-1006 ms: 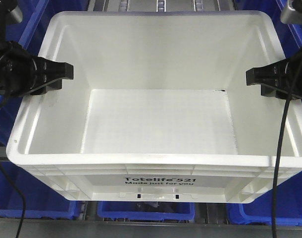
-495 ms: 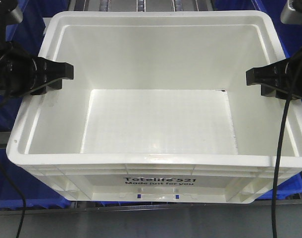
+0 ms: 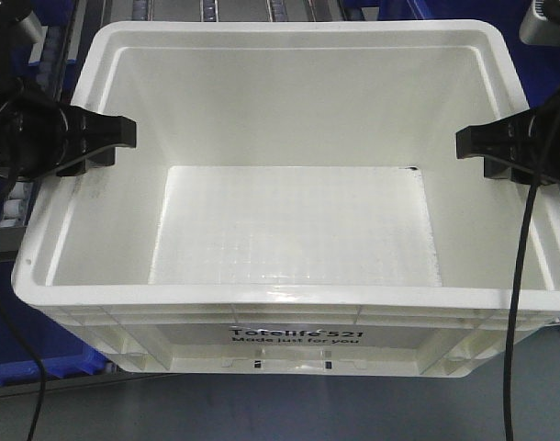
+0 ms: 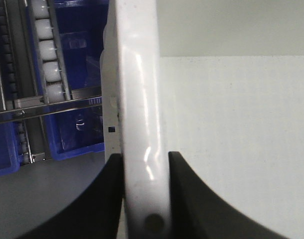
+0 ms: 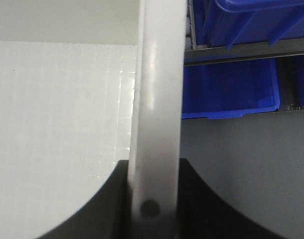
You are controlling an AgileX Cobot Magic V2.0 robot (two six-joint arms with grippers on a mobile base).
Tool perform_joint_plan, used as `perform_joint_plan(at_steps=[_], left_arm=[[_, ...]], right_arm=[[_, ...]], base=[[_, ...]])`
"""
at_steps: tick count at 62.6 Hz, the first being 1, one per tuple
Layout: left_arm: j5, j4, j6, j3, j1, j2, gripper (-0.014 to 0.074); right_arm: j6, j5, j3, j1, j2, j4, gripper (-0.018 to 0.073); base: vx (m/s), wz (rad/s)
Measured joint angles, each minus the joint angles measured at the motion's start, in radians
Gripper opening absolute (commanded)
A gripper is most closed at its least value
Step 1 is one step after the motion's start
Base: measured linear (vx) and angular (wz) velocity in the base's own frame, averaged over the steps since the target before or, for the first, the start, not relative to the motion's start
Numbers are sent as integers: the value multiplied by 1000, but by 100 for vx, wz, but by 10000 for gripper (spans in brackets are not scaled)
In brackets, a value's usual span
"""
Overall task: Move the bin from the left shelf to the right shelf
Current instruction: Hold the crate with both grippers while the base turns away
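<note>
White Totelife tote (image 3: 289, 296) fills the frame centre, its side rims pinched by the left gripper (image 3: 110, 147) and right gripper (image 3: 477, 152); carry it level, arms moving in step, so neither rim slips

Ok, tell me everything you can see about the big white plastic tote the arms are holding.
The large white rectangular plastic bin is open-topped and empty, its floor faintly gridded. A rounded rim tops ribbed walls; the near side carries black print, Totelife 521, Made just for you. It is upright and level, the left gripper and right gripper each clamped over a side-wall rim.
</note>
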Motion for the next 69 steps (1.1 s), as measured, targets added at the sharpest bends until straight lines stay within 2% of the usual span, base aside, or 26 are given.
perform_joint_plan(at_steps=[28, 69], left_arm=[[0, 0, 0, 0, 0, 0, 73], [-1, 0, 1, 0, 0, 0, 73]], right_arm=[[0, 0, 0, 0, 0, 0, 1], [0, 0, 0, 0, 0, 0, 1]], base=[[-8, -31], [-7, -47]])
